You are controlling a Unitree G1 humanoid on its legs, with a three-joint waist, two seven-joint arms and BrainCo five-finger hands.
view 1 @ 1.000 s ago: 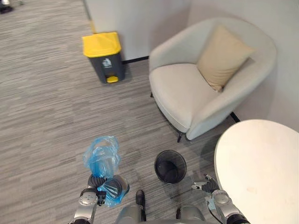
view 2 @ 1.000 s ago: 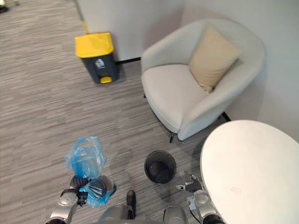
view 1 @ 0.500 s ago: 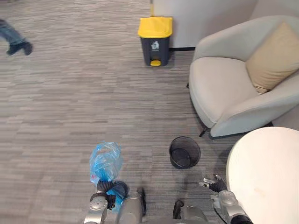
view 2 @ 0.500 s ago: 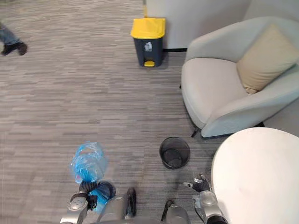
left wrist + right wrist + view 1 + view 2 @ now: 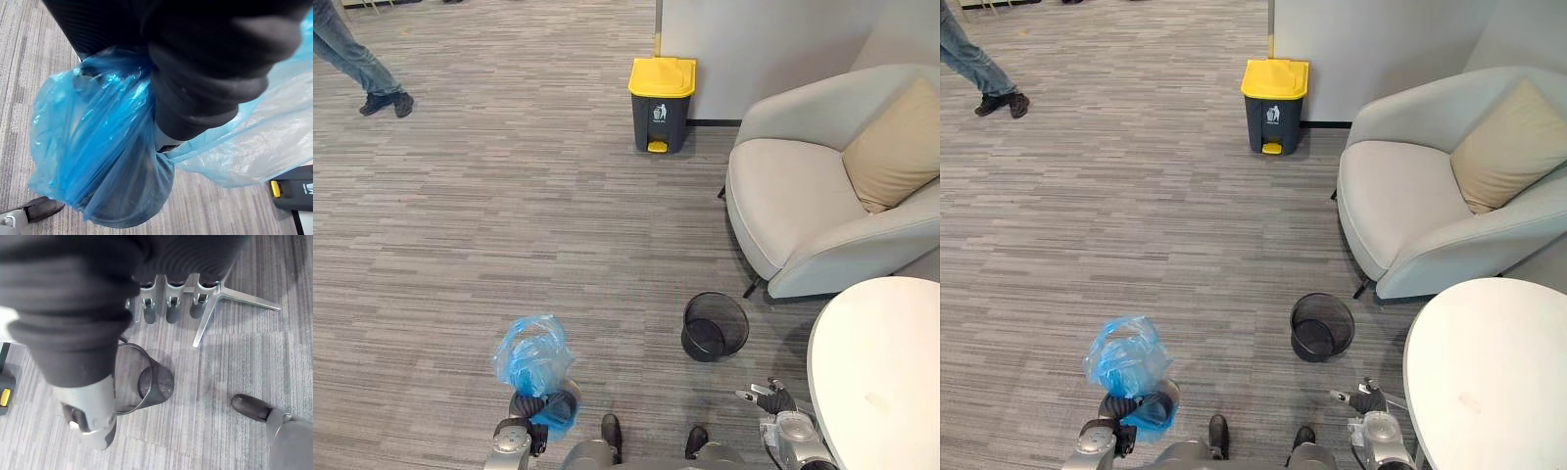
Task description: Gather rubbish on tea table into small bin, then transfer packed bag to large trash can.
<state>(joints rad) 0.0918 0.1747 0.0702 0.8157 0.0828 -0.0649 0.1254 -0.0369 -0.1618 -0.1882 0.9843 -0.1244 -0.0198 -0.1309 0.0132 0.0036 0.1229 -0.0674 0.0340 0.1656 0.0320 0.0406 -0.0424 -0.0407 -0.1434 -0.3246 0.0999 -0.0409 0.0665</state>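
The left hand [image 5: 544, 407] has its fingers curled into the gathered neck of a blue plastic rubbish bag [image 5: 530, 356], which it holds above the grey striped carpet [image 5: 509, 215]. The bag is to the robot's left of the small black mesh bin [image 5: 715, 326], well apart from it and a little nearer the robot. In the left wrist view the thin plastic [image 5: 93, 147] bunches under the hand's dark cover, and something dark and rounded sits in the bottom of the bag; what it is cannot be told.

The mesh bin stands upright on the carpet with no liner in it. The right hand [image 5: 170, 303] hangs nearer the robot than the bin and slightly to its right, with the fingers straight in a relaxed row, the thumb [image 5: 93, 418] apart from them, and nothing in its grasp.

The round white surface [image 5: 886, 377] lies to the right of the bin. A pale armchair [image 5: 798, 211] with a tan cushion [image 5: 893, 147] stands just beyond the bin on the right. Far beyond the bin, against the wall, is the large dark-grey pedal trash can [image 5: 661, 106] with its yellow lid closed. Its front carries a small white pictogram, too small to make out. A person's jeans-clad legs and dark shoes [image 5: 367, 73] are far beyond the bin to the left.
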